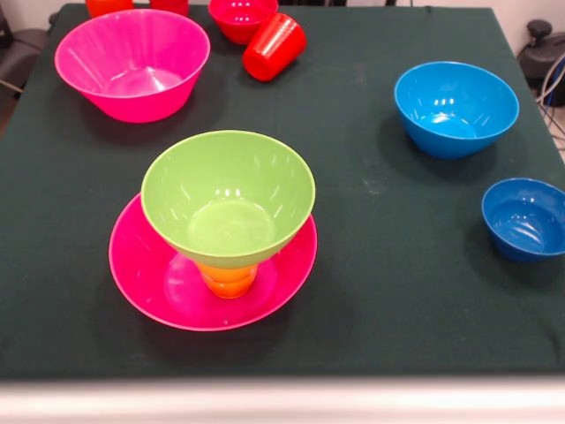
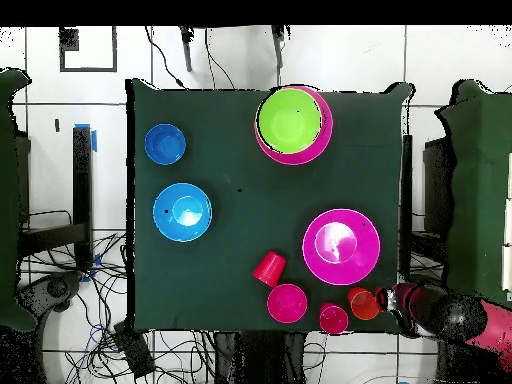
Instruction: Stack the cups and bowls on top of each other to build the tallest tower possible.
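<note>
The tower stands near the table's front in the front view: a wide pink bowl (image 1: 159,283), a yellow-orange cup (image 1: 228,279) in it, and a lime green bowl (image 1: 228,199) on the cup. In the overhead view the green bowl (image 2: 290,120) covers the cup. An orange cup (image 1: 108,5) (image 2: 364,303) and a red cup (image 1: 169,4) (image 2: 333,318) stand at the robot's edge. The gripper (image 2: 392,298) shows only in the overhead view, just beside the orange cup at the table's corner. I cannot tell whether it is open or shut.
A large pink bowl (image 1: 132,62) (image 2: 341,246), a small red bowl (image 1: 241,18) (image 2: 287,302) and a red cup on its side (image 1: 274,46) (image 2: 268,268) sit near the robot. A light blue bowl (image 1: 455,108) (image 2: 182,212) and a small dark blue bowl (image 1: 525,218) (image 2: 164,144) sit apart.
</note>
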Tool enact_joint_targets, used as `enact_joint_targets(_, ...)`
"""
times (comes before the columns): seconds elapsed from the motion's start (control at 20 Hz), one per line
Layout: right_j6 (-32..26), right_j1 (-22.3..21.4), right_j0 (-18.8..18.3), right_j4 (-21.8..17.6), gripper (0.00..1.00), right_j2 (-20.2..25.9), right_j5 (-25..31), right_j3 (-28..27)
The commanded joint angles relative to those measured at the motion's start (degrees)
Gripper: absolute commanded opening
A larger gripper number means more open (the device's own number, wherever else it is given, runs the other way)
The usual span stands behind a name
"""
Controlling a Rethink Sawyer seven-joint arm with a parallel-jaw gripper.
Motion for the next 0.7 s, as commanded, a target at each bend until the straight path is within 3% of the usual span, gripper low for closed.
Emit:
enact_joint_targets(0.05, -14.66, 6.15, 1.12, -7.02, 1.00, 2.83, 1.23, -2.96)
enact_joint_targets(0.35, -13.41, 8.69, 0.66, -9.33, 1.00, 4.29, -2.74, -3.03)
enact_joint_targets(0.7, -12.67, 15.64, -0.73, -12.74, 1.00, 4.21, -6.47, -5.46)
